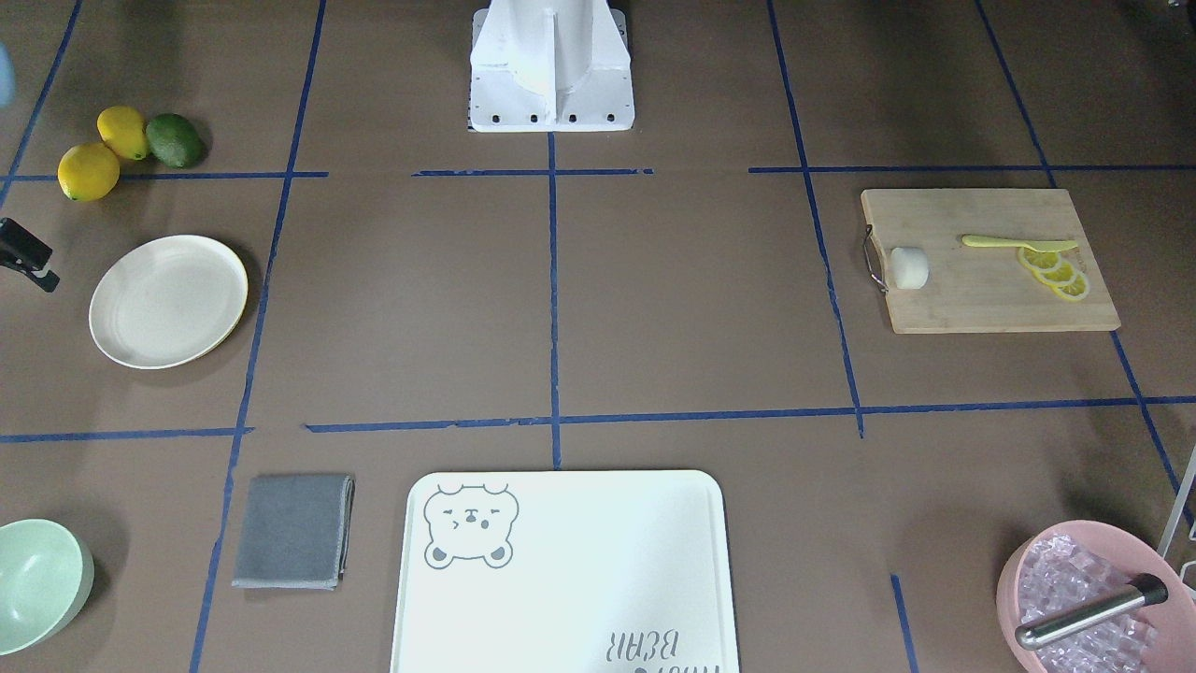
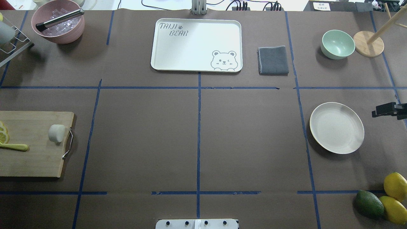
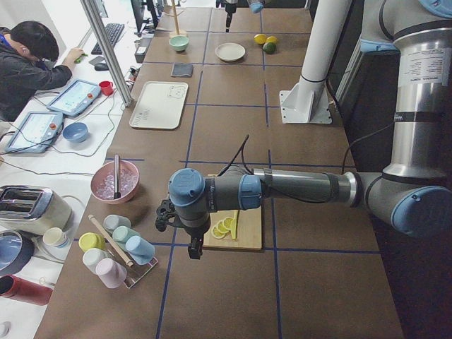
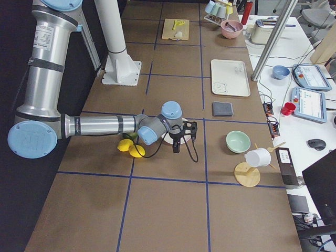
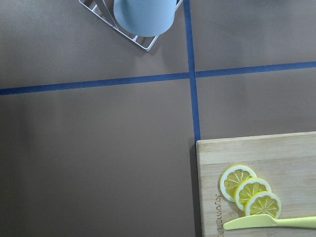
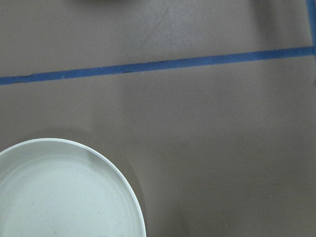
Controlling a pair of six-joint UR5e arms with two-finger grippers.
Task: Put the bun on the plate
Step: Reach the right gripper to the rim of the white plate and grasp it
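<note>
The bun (image 2: 56,133), a small white stubby cylinder, lies on the wooden cutting board (image 2: 31,159) at my far left, close to the board's metal handle; it also shows as the bun (image 1: 908,267). The round cream plate (image 2: 337,128) sits bare on the right side of the table, also seen as the plate (image 1: 168,299) and, in the right wrist view, the plate (image 6: 59,192). My right gripper (image 2: 389,109) pokes in just right of the plate; I cannot tell its state. My left gripper (image 3: 191,244) hangs past the board's lemon end, state unclear.
Lemon slices (image 1: 1056,271) and a yellow knife (image 1: 1018,244) lie on the board. A bear-print tray (image 2: 197,44), grey cloth (image 2: 272,60), green bowl (image 2: 337,44) and pink ice bowl (image 2: 58,25) line the far side. Lemons and an avocado (image 2: 369,203) sit near right. A person (image 3: 28,63) sits beyond the table.
</note>
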